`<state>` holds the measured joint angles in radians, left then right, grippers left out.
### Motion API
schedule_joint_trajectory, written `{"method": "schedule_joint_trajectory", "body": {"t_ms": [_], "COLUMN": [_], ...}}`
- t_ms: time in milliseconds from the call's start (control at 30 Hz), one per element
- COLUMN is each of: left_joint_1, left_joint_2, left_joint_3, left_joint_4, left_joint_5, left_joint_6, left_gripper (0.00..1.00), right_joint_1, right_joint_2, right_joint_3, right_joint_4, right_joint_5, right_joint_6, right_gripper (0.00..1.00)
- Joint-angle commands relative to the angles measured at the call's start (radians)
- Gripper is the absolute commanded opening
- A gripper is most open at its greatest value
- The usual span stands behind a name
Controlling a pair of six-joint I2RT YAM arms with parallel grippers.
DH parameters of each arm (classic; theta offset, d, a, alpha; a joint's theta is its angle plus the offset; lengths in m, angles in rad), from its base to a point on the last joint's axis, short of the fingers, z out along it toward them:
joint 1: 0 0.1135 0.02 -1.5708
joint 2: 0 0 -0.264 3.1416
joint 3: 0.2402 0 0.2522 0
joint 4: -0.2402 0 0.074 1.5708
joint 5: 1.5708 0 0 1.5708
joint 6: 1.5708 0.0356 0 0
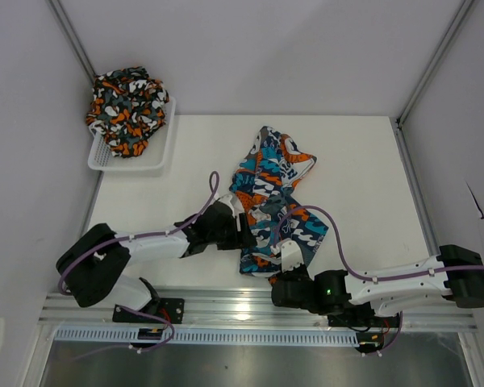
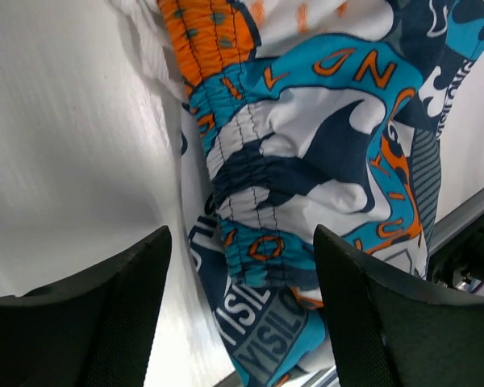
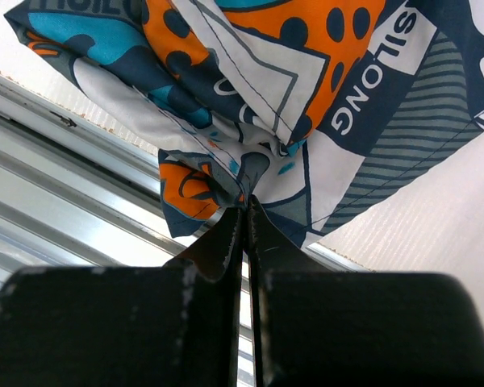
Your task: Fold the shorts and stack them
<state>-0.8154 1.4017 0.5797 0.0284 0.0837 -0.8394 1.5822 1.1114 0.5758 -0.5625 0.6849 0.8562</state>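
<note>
- Patchwork shorts [image 1: 270,193]: one pair, teal-blue, orange and white print. They lie crumpled in a long strip on the middle of the table, running from the far centre down to the near edge. The far end is spread no wider than the near end.
- Camouflage shorts [image 1: 127,109]: one pair, orange, black, white and grey blotches. They are heaped in a loose bundle on the basket, well apart from the other pair.
- Basket [image 1: 163,149]: white plastic mesh, at the far left corner of the table, against the left wall.
- Left gripper [image 2: 240,234]: low over the table at the left side of the patchwork shorts, about halfway along the strip. Its fingers stand wide apart. In the wrist view the gathered elastic waistband lies between them, and neither finger is pressed against it.
- Right gripper [image 3: 244,214]: at the near end of the patchwork shorts, close to the rail. Its fingers are pinched tight together on a puckered fold of the cloth, which fans out from the tips.
- Table [image 1: 371,185]: white, flat, walled on the left, right and far sides.
- Rail [image 1: 226,306]: ribbed metal, running along the near edge of the table, with both arm bases fixed to it.
</note>
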Motion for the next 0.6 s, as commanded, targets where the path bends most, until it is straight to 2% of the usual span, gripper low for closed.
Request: {"method": "schedule_joint_trajectory", "body": {"t_ms": [0,133,467,567], "left_joint_1": [-0.005,-0.005,-0.008,-0.008], "left_joint_2": [0.022,0.043,0.112,0.118], "left_joint_3": [0.023,-0.015,-0.023,-0.038], "left_joint_4": [0.126,0.267,0.395,0.439], "left_joint_5": [0.011,0.027,0.086,0.093], "left_joint_6": [-0.029,-0.038,-0.056,-0.073], "left_gripper": [0.72,0.66,0.45,0.36], "right_joint_1": [0.007,0.006,0.007,0.007], "right_joint_2": [-0.001,-0.01,-0.016,-0.016], "right_joint_3": [-0.001,-0.007,-0.011,-0.011], "right_joint_4": [0.023,0.027,0.03,0.03], "right_joint_5": [0.05,0.05,0.05,0.051], "right_joint_6": [0.01,0.01,0.012,0.014], "right_gripper": [0.0,0.0,0.0,0.0]}}
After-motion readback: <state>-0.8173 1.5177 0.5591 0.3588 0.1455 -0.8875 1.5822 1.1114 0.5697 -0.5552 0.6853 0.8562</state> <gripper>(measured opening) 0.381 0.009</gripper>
